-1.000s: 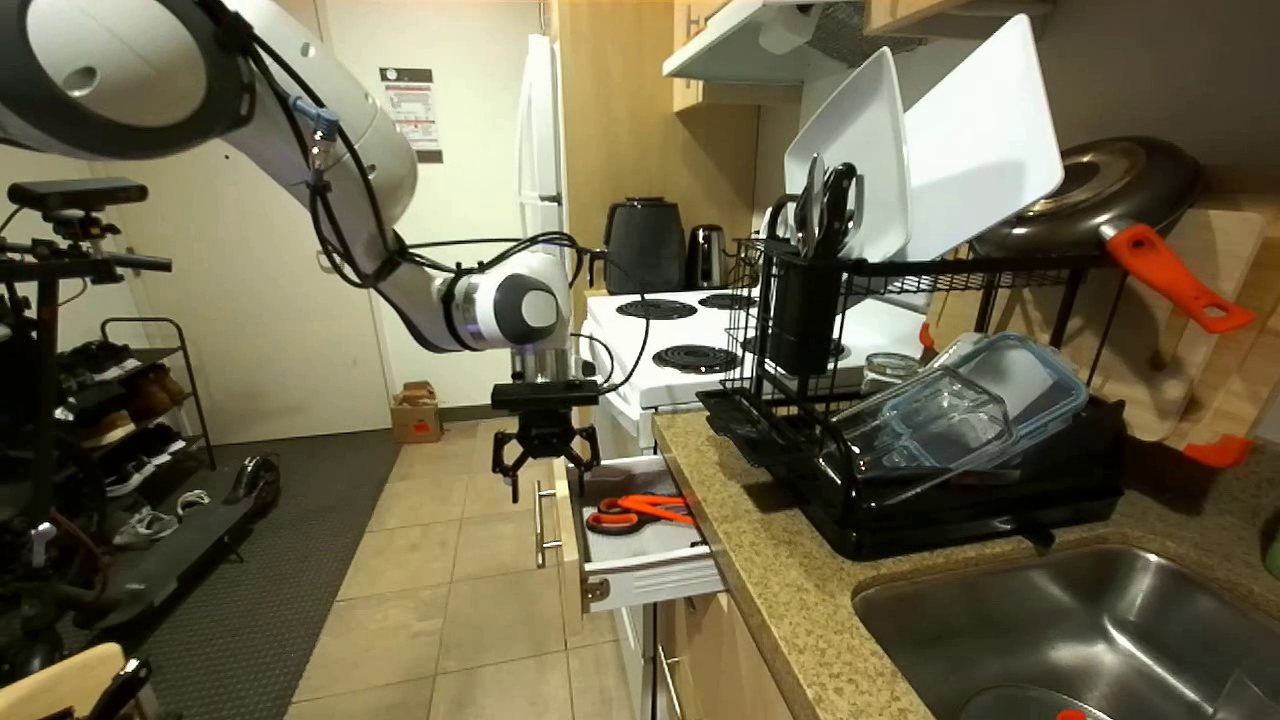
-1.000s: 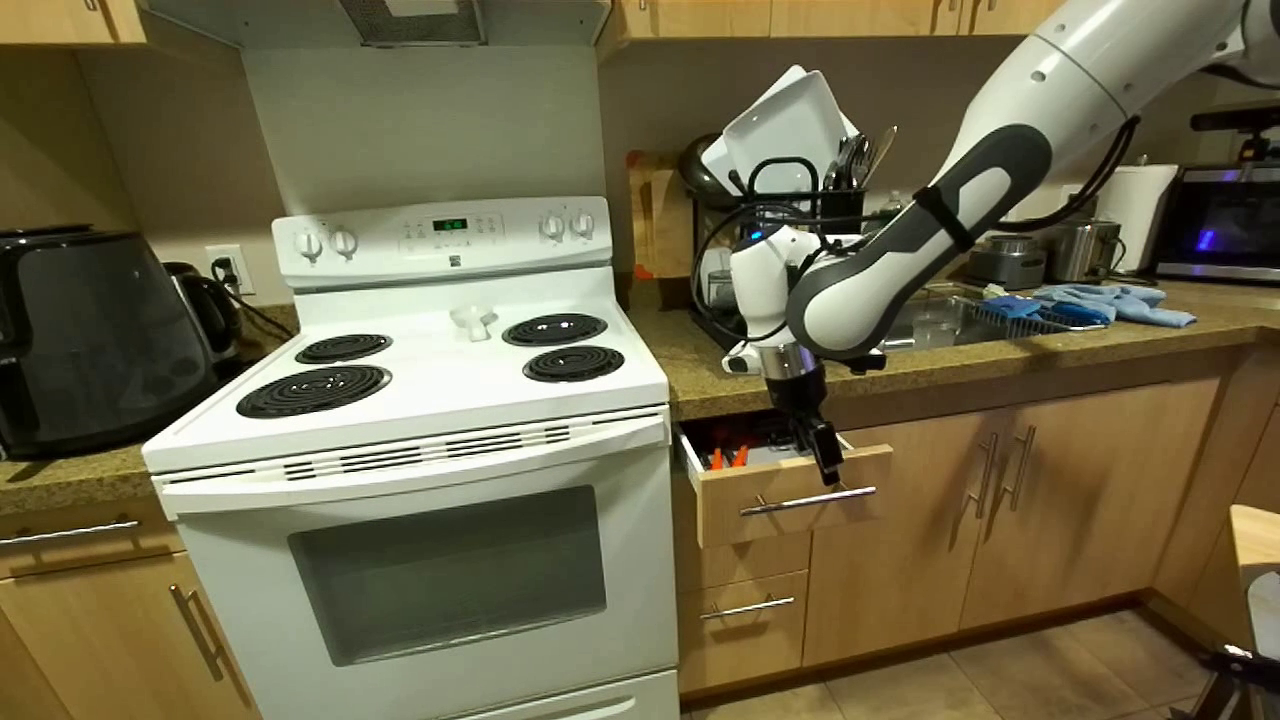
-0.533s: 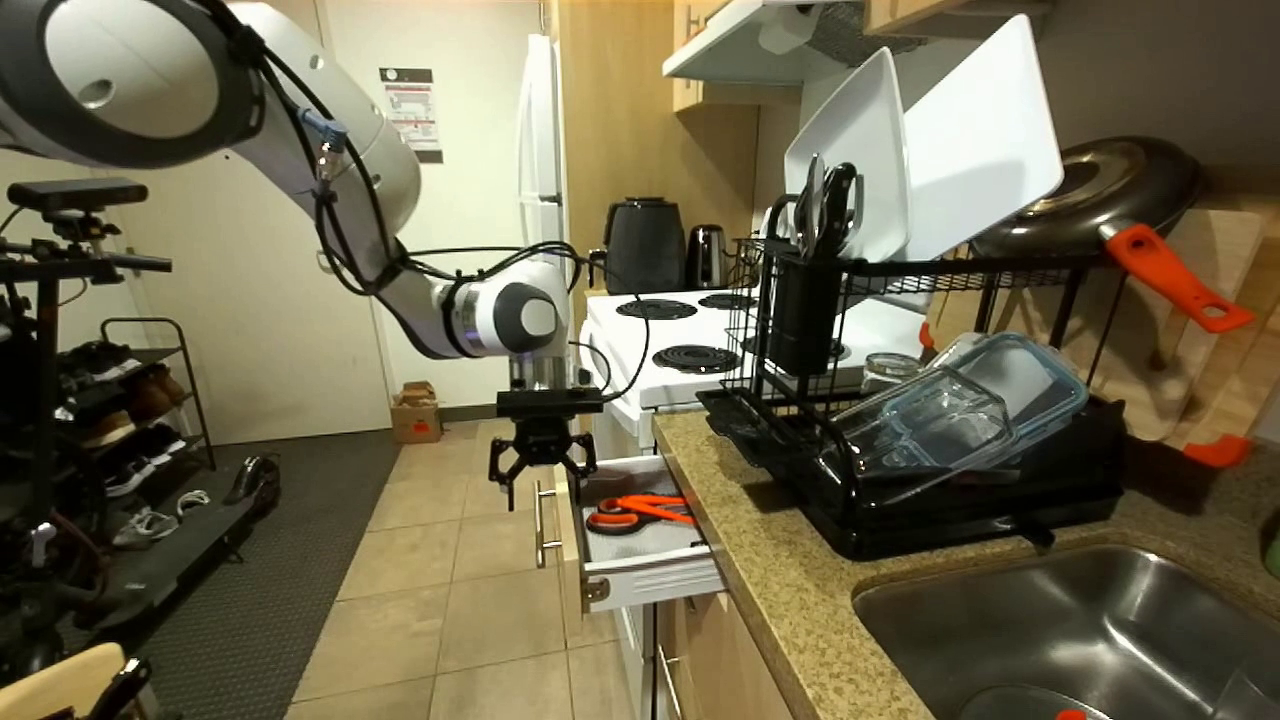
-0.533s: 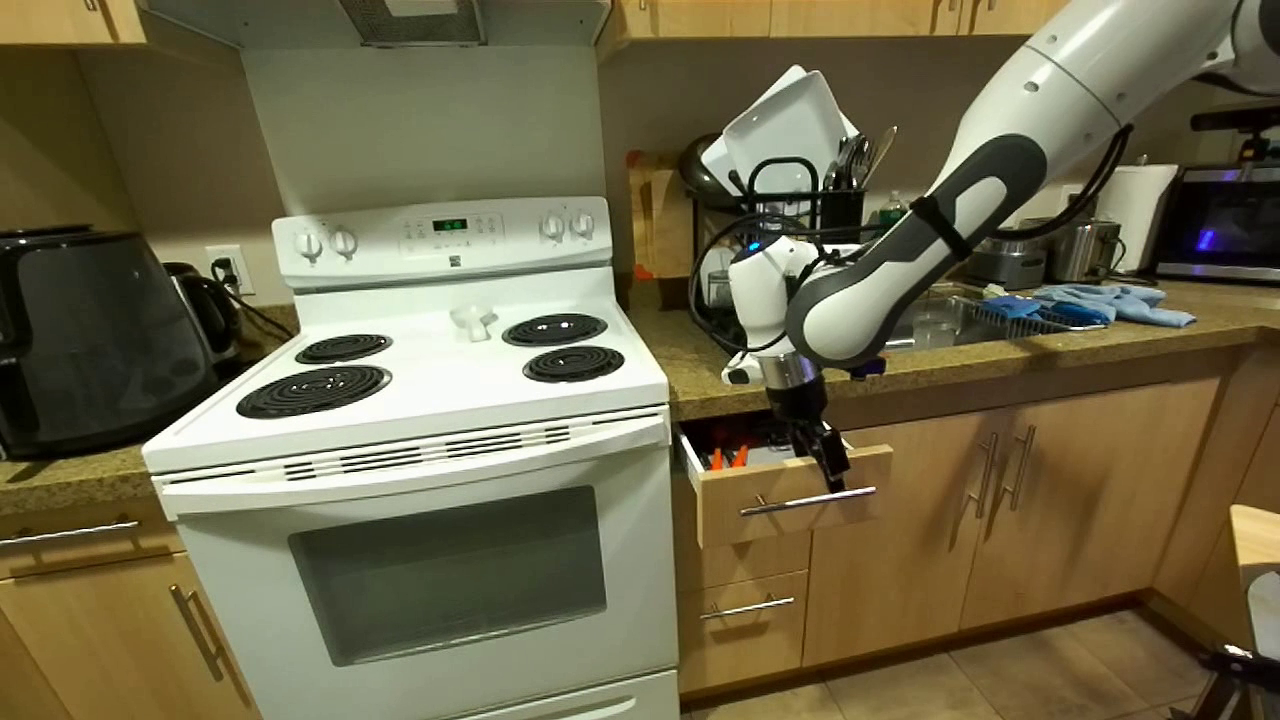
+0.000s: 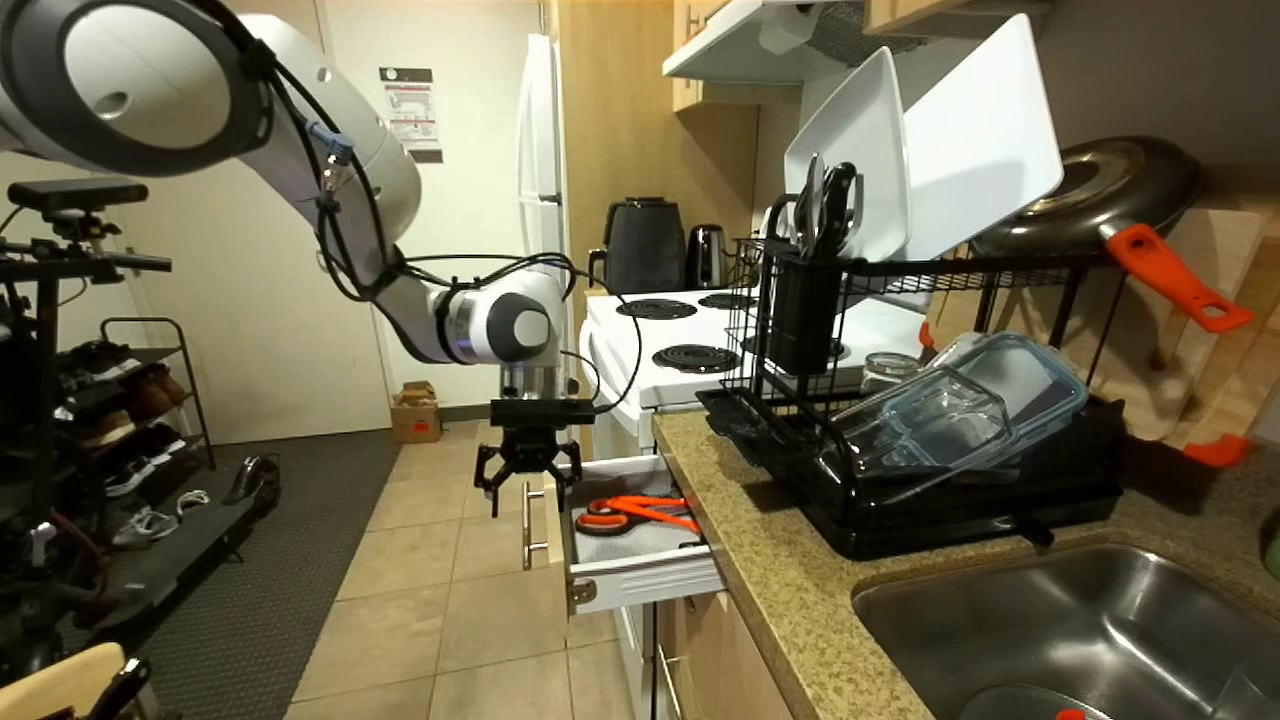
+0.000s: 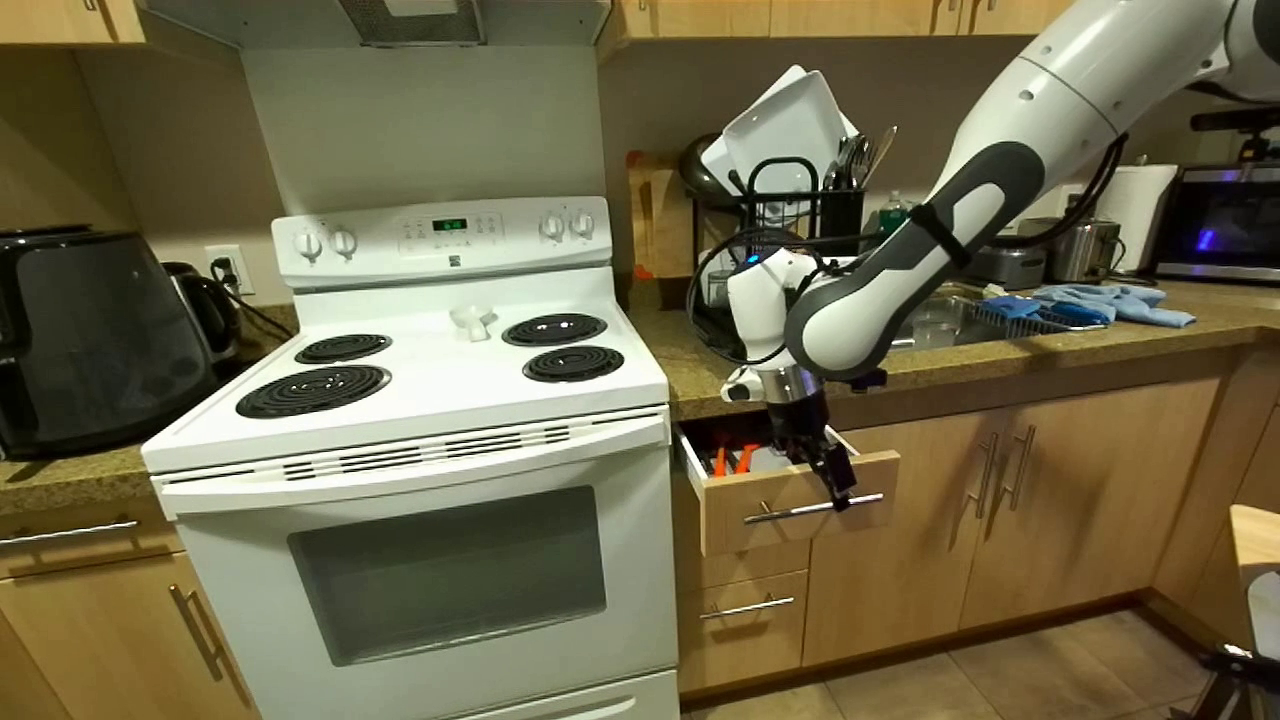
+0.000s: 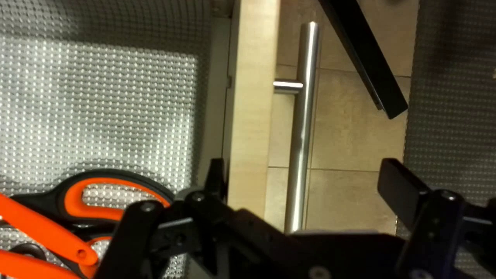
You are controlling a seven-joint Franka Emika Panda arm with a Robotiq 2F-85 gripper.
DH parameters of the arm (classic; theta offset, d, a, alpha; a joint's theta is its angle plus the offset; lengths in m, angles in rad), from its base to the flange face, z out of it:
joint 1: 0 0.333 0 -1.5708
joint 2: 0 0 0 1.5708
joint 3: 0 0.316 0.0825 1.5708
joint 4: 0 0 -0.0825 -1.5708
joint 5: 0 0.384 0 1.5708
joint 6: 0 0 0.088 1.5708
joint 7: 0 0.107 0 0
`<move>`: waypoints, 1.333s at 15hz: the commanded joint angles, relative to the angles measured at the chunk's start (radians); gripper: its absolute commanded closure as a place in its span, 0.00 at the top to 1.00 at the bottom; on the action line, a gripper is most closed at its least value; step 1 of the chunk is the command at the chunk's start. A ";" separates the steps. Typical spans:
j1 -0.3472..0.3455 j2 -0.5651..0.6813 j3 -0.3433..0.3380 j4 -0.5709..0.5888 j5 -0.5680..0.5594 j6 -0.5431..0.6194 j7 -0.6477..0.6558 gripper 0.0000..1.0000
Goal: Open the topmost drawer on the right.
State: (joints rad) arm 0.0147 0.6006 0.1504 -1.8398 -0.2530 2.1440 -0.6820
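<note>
Kitchen floor tiles [image 7: 345,147] are showing beneath me. My gripper [image 7: 304,176] is standing spread, straddling the front of the topmost drawer [image 6: 785,492]; its nine-o'clock finger [image 7: 217,174] in the wrist view is hanging on the inner side, though I am not seeing whether it is touching. Between my fingers the bar handle [image 7: 301,135] is lying, its long axis running nearly twelve to six. With the drawer sitting well out, I am judging any further pull to be calling for three o'clock. Orange-and-black scissors [image 7: 95,212] are resting inside at eight. In an exterior view, the counter [image 5: 785,590] is running at four o'clock, carrying a dish rack [image 5: 940,530] toward three; the stove [image 6: 450,390] is standing around nine in an exterior view.
</note>
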 commanded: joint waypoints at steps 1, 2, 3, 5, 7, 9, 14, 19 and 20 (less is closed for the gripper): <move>0.008 -0.058 0.062 -0.085 0.071 0.018 -0.031 1.00; 0.015 -0.066 0.073 -0.099 0.073 0.023 -0.026 1.00; 0.020 -0.070 0.084 -0.109 0.077 0.024 -0.026 1.00; 0.045 -0.079 0.084 -0.125 0.061 0.040 0.011 1.00; 0.098 -0.104 0.041 -0.141 -0.018 0.126 0.115 1.00; 0.121 -0.136 0.018 -0.140 -0.062 0.170 0.185 1.00; 0.166 -0.263 -0.027 -0.160 -0.156 0.247 0.377 1.00; 0.184 -0.391 0.003 -0.204 -0.123 0.211 0.442 1.00; 0.187 -0.414 0.011 -0.218 -0.114 0.203 0.448 1.00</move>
State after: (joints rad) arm 0.1933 0.2865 0.1469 -1.9711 -0.3905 2.3492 -0.2746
